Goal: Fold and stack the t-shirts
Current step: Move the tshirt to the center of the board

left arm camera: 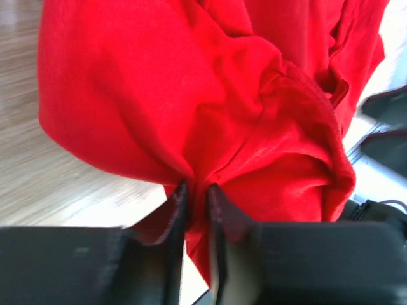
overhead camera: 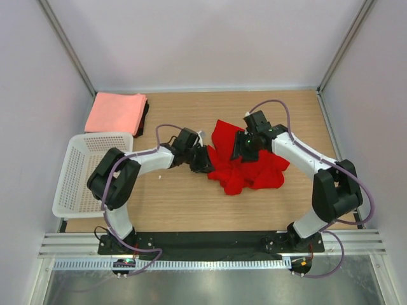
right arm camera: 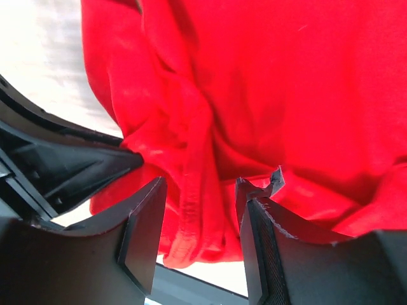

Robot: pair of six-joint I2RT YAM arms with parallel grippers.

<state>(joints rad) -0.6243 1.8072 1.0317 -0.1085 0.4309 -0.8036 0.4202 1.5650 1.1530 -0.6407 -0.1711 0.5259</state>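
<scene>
Left end effector (left arm camera: 196, 190): clenched on crumpled bright red cloth t-shirt (overhead camera: 254, 170), its left edge.
Right end effector (right arm camera: 200, 187): released, straddling a fold near its middle.

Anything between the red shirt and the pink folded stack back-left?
Nothing loose. Bare table separates red shirt and pink folded stack; only the left gripper, pinching the shirt's edge, sits on that line.

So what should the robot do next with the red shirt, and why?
Probably close the right tool on the fold of the red shirt lying between its open fingers. The left tool is shut on a bunch of the cloth, while the shirt sits crumpled on the table. With both tools gripping, the arms could likely lift and spread it flat for folding.
</scene>
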